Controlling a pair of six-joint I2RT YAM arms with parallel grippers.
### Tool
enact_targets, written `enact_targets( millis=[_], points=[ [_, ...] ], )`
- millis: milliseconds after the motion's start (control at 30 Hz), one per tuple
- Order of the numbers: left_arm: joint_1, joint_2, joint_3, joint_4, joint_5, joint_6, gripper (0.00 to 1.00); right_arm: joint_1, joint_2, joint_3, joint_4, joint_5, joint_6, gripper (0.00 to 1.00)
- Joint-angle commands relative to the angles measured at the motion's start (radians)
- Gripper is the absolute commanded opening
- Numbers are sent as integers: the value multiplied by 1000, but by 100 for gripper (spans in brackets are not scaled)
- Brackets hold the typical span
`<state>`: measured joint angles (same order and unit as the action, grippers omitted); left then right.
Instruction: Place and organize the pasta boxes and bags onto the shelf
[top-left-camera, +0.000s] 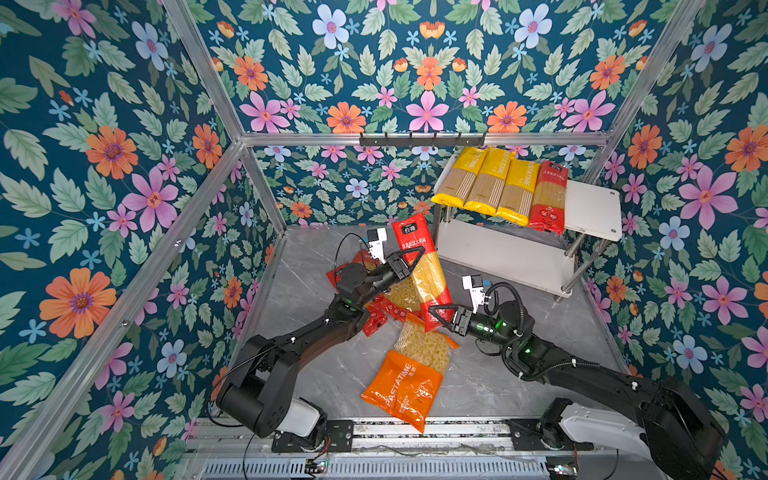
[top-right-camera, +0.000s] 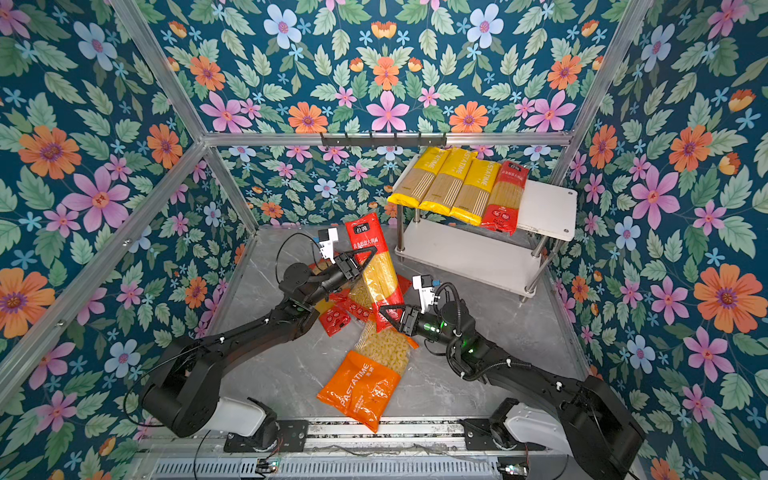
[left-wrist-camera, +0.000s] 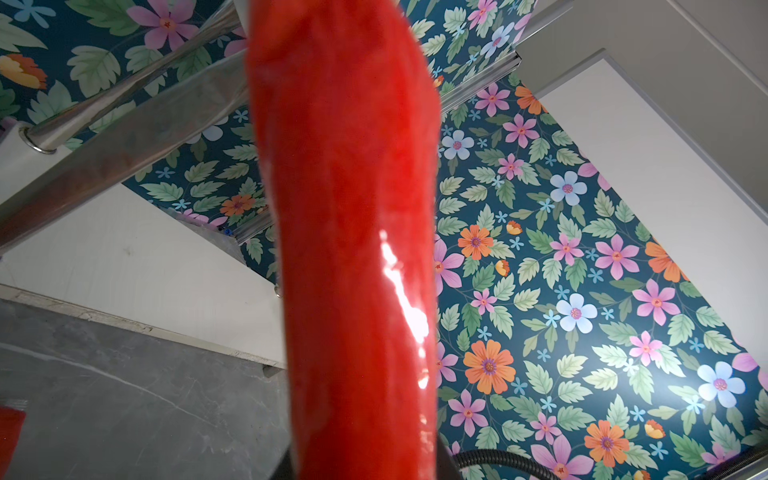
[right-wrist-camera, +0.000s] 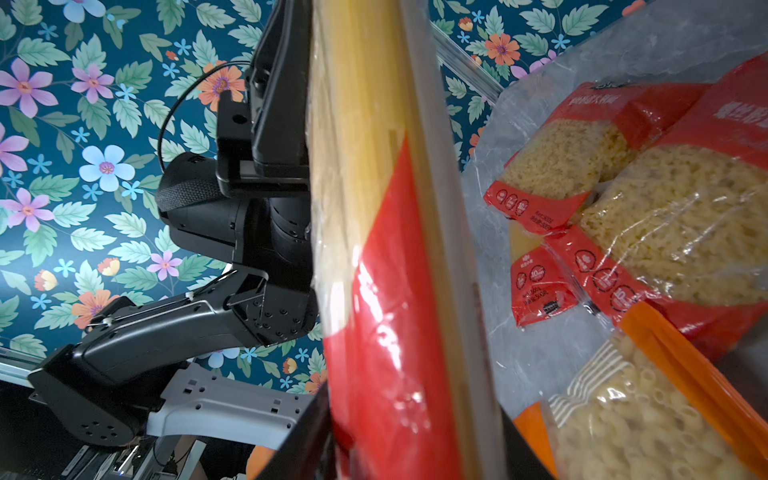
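Aloft near the white two-tier chrome-posted shelf, a long red-and-clear plastic spaghetti pack is clamped by the left gripper. The right gripper straddles its lower end, grip impossible to tell, probably steadying the floppy length for shelving.

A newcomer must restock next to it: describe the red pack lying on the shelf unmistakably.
Look to the white two-tier shelf at the back right of the grey table. Four long packs lie side by side on its top board, and the red spaghetti pack is the rightmost. Its three neighbours are yellow PASTATIME packs; it alone is red.
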<state>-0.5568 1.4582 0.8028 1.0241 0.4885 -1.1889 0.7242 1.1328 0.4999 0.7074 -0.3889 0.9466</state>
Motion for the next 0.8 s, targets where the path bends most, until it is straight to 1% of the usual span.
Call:
enact_targets(
  millis=[0, 100, 200, 333, 500, 600, 767],
  points=[
    [-3, 4, 19, 123, -1, -22, 22, 1, -12, 5, 99, 15, 15, 35],
    [-4, 8, 23, 127, -2, -24, 23, 0, -15, 11, 82, 16, 13, 22],
    [-3, 6, 26, 125, -1, -25, 28, 1, -11, 12, 93, 16, 17, 13],
    [-3, -9, 25, 107, 1, -19, 38, 1, -21, 34, 73, 13, 4, 8],
    [-3, -31, 23, 81, 2, -5, 54, -3, -59, 104, -52, 11, -65, 3],
    [1, -41, 15, 84, -2, -12, 64, -23, -86, 127, -92, 1, -81, 1],
    [14, -46, -2, 138, 11, -51, 71, -75, -136, 166, -165, -21, -100, 0]
  ],
)
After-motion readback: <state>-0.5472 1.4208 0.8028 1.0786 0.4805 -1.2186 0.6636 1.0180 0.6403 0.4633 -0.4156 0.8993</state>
